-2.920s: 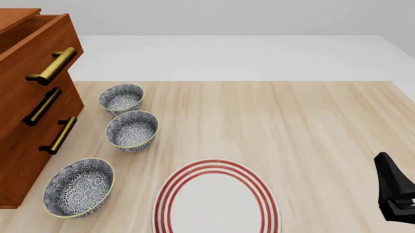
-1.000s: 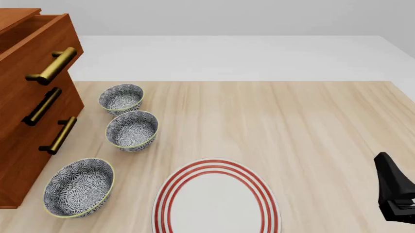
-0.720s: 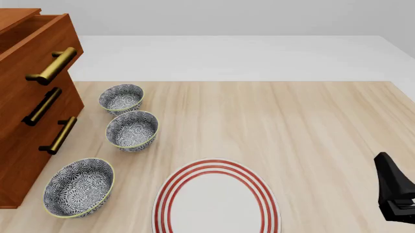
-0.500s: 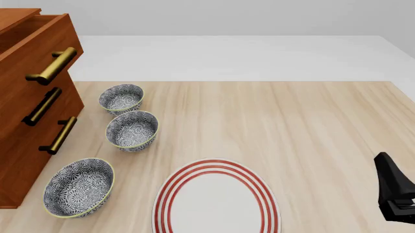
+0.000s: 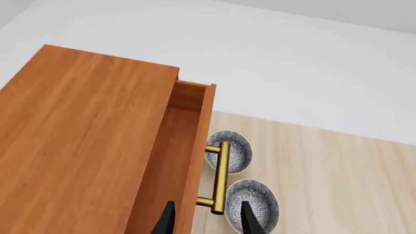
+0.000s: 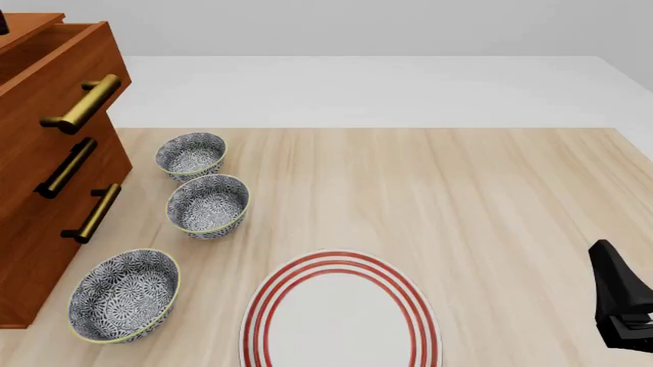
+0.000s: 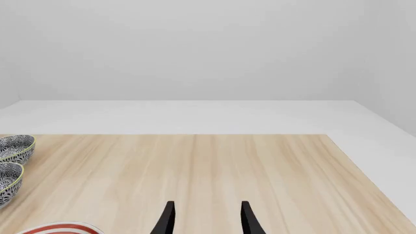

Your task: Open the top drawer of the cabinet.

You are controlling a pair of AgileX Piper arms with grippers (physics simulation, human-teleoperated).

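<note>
the reddish-brown wooden top drawer point(image 5: 188, 161) already stands ajar; the left claw point(image 5: 205, 220), not yet on its brass bar handle point(image 5: 219, 178), should come down towards the drawer.

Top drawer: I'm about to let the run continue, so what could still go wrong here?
The top drawer already juts out past the two below it, and the left tool hangs open above its brass handle. Descending, a finger could clip the handle or drawer front. Pulling further might send the drawer over the bowls beside the cabinet.
</note>
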